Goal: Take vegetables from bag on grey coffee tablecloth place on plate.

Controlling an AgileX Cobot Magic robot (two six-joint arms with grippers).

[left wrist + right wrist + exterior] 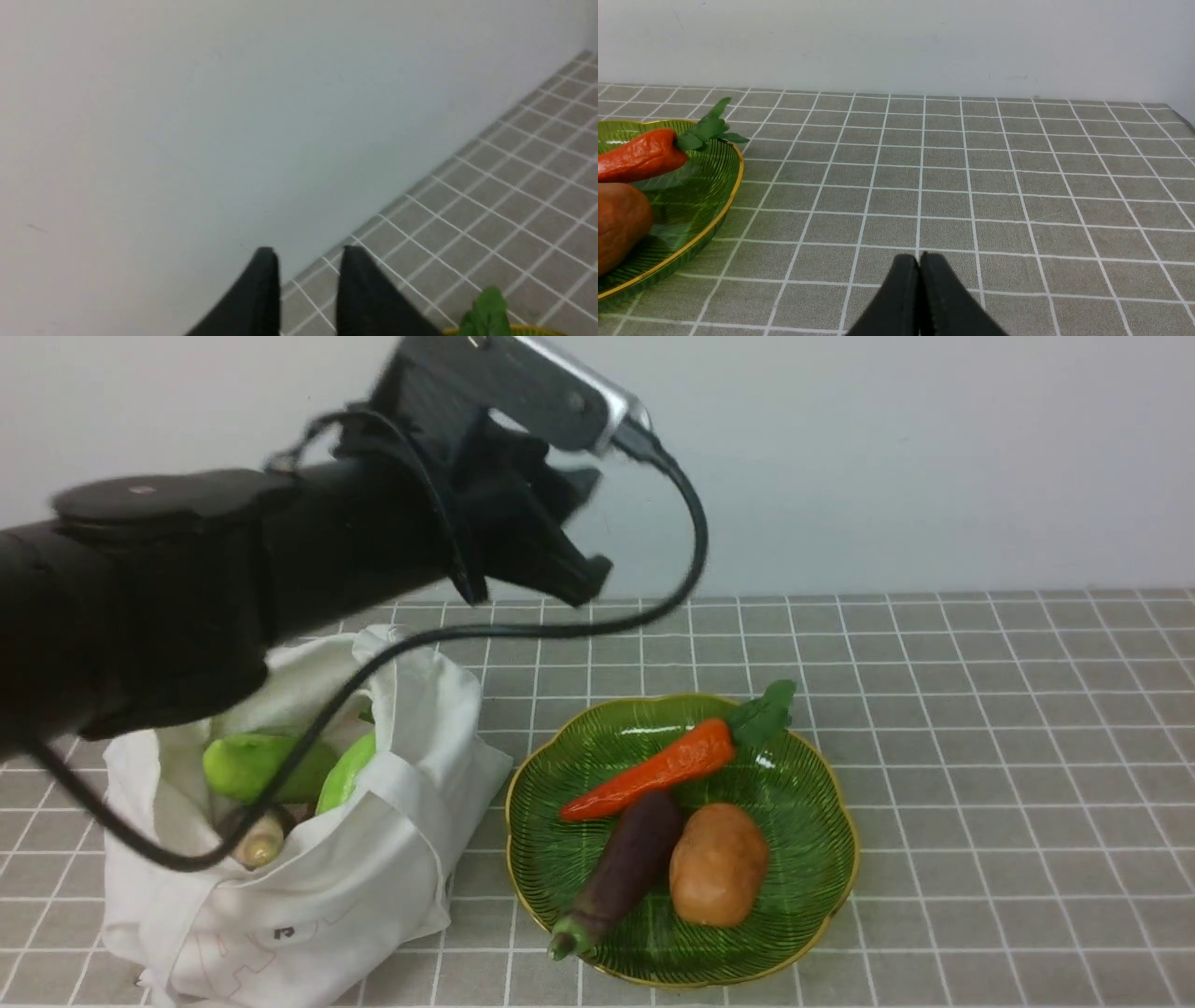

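The white bag (308, 887) lies open at the left of the grey coffee tablecloth (980, 756). In it are two light green vegetables (247, 765) and a pale stubby one (260, 845). The green plate (551, 868) beside it holds the orange carrot (653, 770), a purple aubergine (625, 868) and a brown potato (719, 863). My left gripper (588, 527) is open and empty, raised high above the cloth; its wrist view (308, 261) shows the carrot's leaves (486, 312). My right gripper (920, 257) is shut and empty, low over the cloth right of the plate (731, 191).
A pale wall runs along the back edge of the cloth. My left arm's black cable (523, 630) hangs in a loop over the bag's opening. The right wrist view shows bare cloth (971, 177) to the right of the plate.
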